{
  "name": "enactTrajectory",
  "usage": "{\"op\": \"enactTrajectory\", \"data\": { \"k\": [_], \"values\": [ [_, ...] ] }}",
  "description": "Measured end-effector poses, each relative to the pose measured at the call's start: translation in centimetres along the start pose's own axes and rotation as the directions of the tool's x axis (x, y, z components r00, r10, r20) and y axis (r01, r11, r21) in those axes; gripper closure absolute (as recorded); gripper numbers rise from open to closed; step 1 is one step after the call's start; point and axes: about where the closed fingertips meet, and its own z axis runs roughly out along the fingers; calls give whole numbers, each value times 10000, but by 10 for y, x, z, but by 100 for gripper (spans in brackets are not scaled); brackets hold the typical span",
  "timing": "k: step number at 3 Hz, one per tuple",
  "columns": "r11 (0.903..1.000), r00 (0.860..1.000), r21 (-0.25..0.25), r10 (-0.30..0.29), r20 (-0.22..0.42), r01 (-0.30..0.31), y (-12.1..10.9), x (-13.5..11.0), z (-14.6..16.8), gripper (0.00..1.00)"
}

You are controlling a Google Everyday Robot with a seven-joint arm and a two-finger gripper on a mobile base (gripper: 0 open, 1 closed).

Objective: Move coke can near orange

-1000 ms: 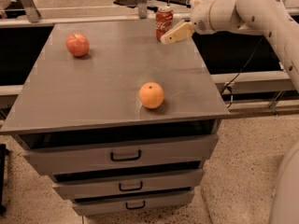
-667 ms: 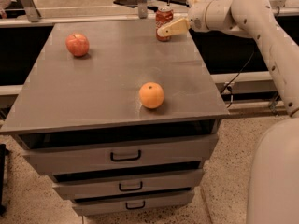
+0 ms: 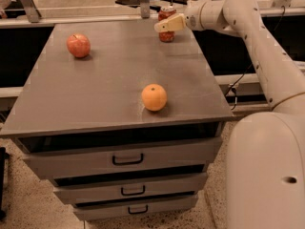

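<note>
The red coke can (image 3: 167,35) stands upright at the far right of the grey table top (image 3: 109,75). My gripper (image 3: 165,25) reaches in from the right at the can's height, and its cream tip crosses the can's front. The orange (image 3: 154,97) lies near the table's front edge, well in front of the can and slightly to its left. The can's far side is hidden.
A reddish apple (image 3: 78,45) lies at the far left of the table. Three drawers (image 3: 127,159) sit below the top. My white arm (image 3: 257,37) runs along the table's right side, with my body (image 3: 267,171) at the front right. A rail runs behind the table.
My gripper has moved left from beside the can until it crosses the can's front. The can, orange and apple have not moved on the table.
</note>
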Motion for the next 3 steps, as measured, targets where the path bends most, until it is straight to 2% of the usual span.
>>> {"op": "enactTrajectory", "data": {
  "k": [1,2,3],
  "values": [
    [9991,9973,165,391,-624,-381,0,13,16,0],
    [9968,9920,238,783,-986,-763,-1,26,28,0],
    [9945,9885,237,1040,-1094,-1020,-3,32,38,16]
  ]
}}
